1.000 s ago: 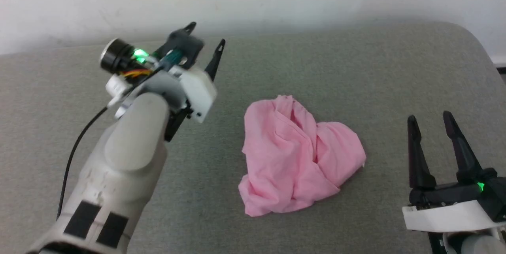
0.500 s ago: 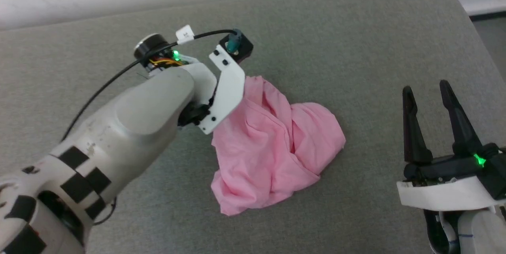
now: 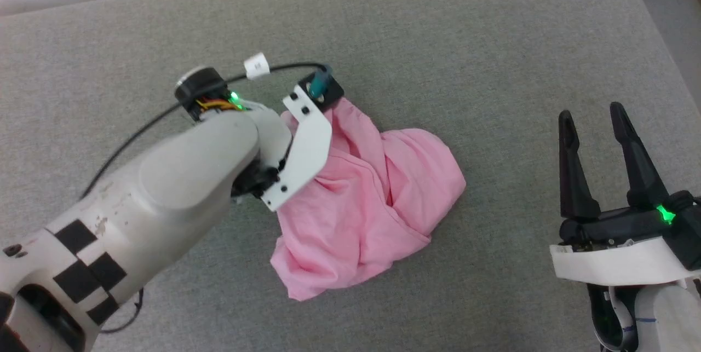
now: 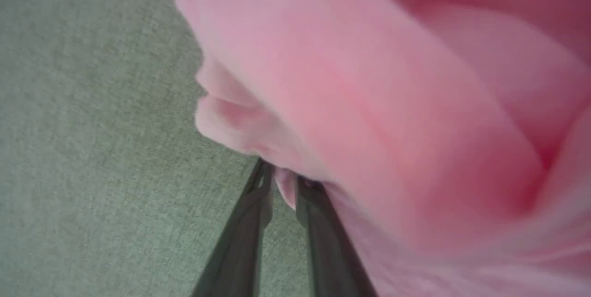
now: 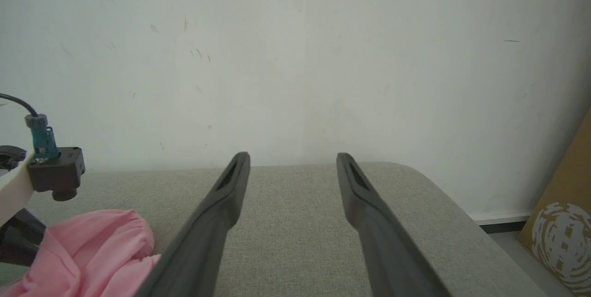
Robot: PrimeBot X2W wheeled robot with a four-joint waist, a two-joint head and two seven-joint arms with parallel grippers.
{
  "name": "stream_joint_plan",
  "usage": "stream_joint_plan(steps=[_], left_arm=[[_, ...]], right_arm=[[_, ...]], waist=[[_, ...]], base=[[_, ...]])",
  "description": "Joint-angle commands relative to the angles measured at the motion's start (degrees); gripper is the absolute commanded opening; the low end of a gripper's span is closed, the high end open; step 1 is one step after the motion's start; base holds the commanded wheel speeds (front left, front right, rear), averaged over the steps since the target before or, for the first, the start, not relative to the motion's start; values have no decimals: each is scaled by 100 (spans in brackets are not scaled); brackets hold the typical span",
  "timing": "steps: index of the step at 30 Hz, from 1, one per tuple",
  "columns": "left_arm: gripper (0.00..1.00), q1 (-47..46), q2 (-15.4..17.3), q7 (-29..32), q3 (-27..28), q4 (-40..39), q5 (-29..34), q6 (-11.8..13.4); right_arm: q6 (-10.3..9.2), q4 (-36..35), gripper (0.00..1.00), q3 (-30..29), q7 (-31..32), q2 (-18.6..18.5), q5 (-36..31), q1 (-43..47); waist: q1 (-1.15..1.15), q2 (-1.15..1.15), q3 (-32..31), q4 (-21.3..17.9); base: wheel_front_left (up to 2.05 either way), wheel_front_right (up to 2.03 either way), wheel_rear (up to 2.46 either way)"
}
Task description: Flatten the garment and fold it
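The garment is a crumpled heap of light-pink thin fabric in the middle of the grey padded surface. My left arm reaches down onto its near-left edge, and the white wrist bracket covers the fingers in the head view. The left wrist view shows my left gripper nearly closed, with a small fold of the garment pinched between the tips. My right gripper stands open to the right of the heap, apart from it and holding nothing. In the right wrist view its fingers point at the wall, with the garment at lower left.
The padded surface ends in a rounded right edge with darker floor beyond it. A white wall stands behind, and a cardboard box leans at the far right. A black cable loops over my left wrist.
The head camera has tilted downward. My left arm swung down from above the surface onto the garment's left edge, and its fingers closed on a fold. The right gripper has stayed open.
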Motion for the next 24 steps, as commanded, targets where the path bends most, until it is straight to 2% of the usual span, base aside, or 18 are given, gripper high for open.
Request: stream_joint_plan(steps=[1, 7, 13, 17, 24], left_arm=[[0, 362, 2, -53, -135, -15, -43, -45], [0, 165, 453, -1437, -135, -439, -252, -45], [0, 560, 1276, -2447, 35, -205, -628, -43], [0, 1133, 1721, -2808, 176, -59, -875, 240], [0, 2326, 2281, -3148, 291, -150, -1461, 793]], right_arm=[[-11, 10, 100, -11, -26, 17, -16, -33], [-11, 10, 100, -114, -26, 17, -127, 142], [-11, -6, 100, -161, -26, 17, -219, 351], [-11, 1, 100, -151, -26, 17, -262, 459], [-11, 37, 100, -100, -26, 17, -287, 587]], waist=[[0, 0, -131, 135], [0, 0, -493, 504], [0, 0, -784, 892], [0, 0, -915, 1095], [0, 0, -1066, 1235]], base=[[0, 0, 0], [0, 0, 0], [0, 0, 0], [0, 0, 0], [0, 0, 0]])
